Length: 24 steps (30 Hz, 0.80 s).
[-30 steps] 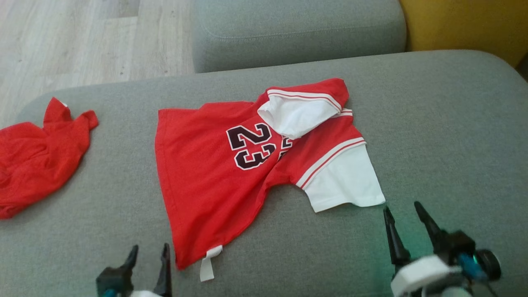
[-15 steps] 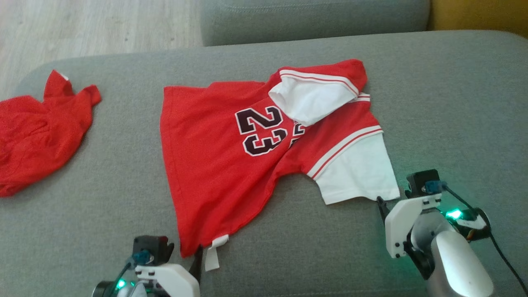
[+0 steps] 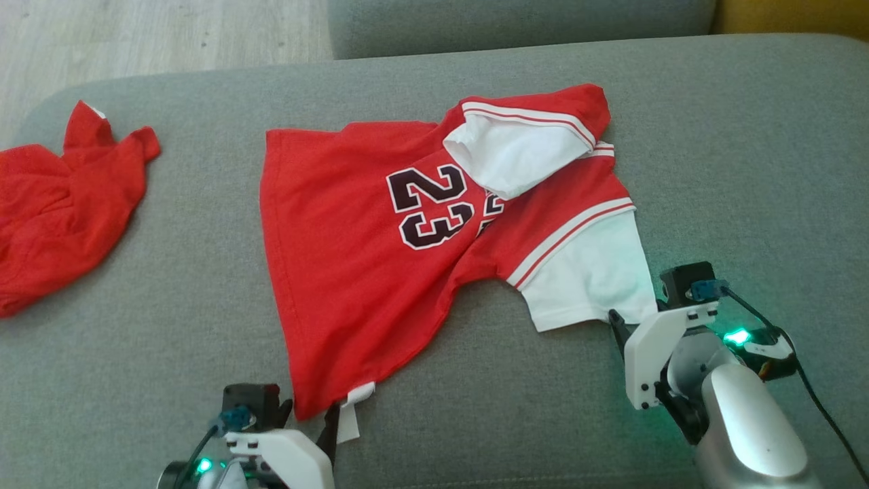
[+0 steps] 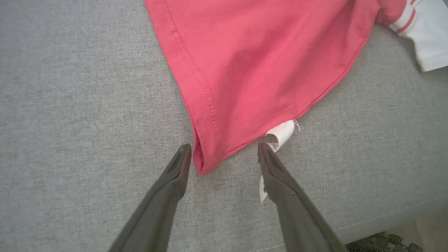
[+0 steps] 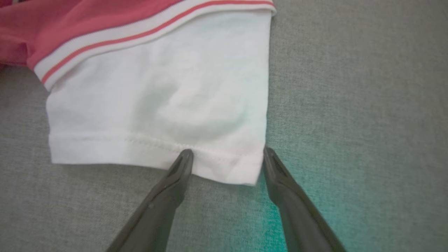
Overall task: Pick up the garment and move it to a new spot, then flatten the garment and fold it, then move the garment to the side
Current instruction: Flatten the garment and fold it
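The red number-23 jersey (image 3: 353, 238) lies rumpled, number up, on the grey sofa cushion (image 3: 747, 170). The left gripper (image 4: 224, 146) sits at its lower hem corner, jaws spread either side of the red fabric, beside the white label (image 4: 281, 133). The right gripper (image 5: 227, 149) is also spread wide and pinching nothing, and it straddles the hem corner of the white sleeve (image 5: 157, 98).

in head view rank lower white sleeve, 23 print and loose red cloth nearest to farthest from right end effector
From the right end effector:
1. lower white sleeve, at its fingertips
2. 23 print, mid-shirt, farther left
3. loose red cloth, far left
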Tool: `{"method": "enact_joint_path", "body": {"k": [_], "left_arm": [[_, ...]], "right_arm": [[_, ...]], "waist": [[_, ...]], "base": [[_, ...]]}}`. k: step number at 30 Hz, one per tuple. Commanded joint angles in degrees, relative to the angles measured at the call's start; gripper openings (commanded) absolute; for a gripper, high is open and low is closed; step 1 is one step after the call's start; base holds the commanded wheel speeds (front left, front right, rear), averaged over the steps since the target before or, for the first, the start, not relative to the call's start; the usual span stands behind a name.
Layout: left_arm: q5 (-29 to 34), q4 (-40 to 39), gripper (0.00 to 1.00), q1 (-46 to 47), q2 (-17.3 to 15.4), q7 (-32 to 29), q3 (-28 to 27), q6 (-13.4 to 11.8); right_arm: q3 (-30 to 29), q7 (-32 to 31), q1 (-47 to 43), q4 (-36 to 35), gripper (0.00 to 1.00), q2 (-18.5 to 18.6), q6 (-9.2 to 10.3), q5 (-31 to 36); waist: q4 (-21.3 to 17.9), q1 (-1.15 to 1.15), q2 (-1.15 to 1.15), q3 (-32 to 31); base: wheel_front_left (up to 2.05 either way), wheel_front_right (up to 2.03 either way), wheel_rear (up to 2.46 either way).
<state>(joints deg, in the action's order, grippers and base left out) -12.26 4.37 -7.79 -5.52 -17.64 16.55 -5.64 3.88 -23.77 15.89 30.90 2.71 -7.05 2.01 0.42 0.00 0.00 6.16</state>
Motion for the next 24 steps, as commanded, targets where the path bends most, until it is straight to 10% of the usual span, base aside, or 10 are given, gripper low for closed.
{"method": "enact_joint_path", "body": {"k": [1,5,9,10,12,24], "left_arm": [[-0.1,-1.61,1.0,2.97,-0.05,0.11,-1.59,-0.5],[-0.49,0.13,0.93,4.11,0.13,0.38,-1.56,-0.58],[-0.99,2.57,0.15,5.61,0.45,1.2,-1.53,-0.67],[-1.25,3.22,0.0,5.96,0.57,1.52,-1.57,-0.69],[-1.65,4.66,0.0,6.46,0.7,1.65,-1.34,-0.43],[-15.93,-9.94,0.0,2.38,1.34,0.64,-7.3,3.26]], "right_arm": [[1.86,-0.16,2.04,-1.29,1.0,0.17,-0.44,-0.27],[2.99,-0.41,2.41,-0.98,1.0,0.17,-0.44,-1.22],[3.75,-0.4,2.88,-0.47,1.0,0.17,-0.44,-2.7],[3.86,-0.42,2.97,-0.28,0.58,0.17,-0.44,-3.16],[4.16,-0.25,3.07,0.1,0.0,0.17,-0.44,-4.24],[0.28,2.85,0.69,-15.69,0.0,0.64,-0.44,-21.19]], "waist": [[-0.05,0.0,0.0,0.11],[-0.04,0.0,0.0,0.59],[0.02,0.0,0.0,0.72],[0.06,0.0,0.0,0.67],[0.09,0.0,0.0,0.41],[-0.59,0.0,0.0,-4.08]], "base": [[0.0,0.0,0.0],[0.0,0.0,0.0],[0.0,0.0,0.0],[0.0,0.0,0.0],[0.0,0.0,0.0],[0.0,0.0,0.0]]}}
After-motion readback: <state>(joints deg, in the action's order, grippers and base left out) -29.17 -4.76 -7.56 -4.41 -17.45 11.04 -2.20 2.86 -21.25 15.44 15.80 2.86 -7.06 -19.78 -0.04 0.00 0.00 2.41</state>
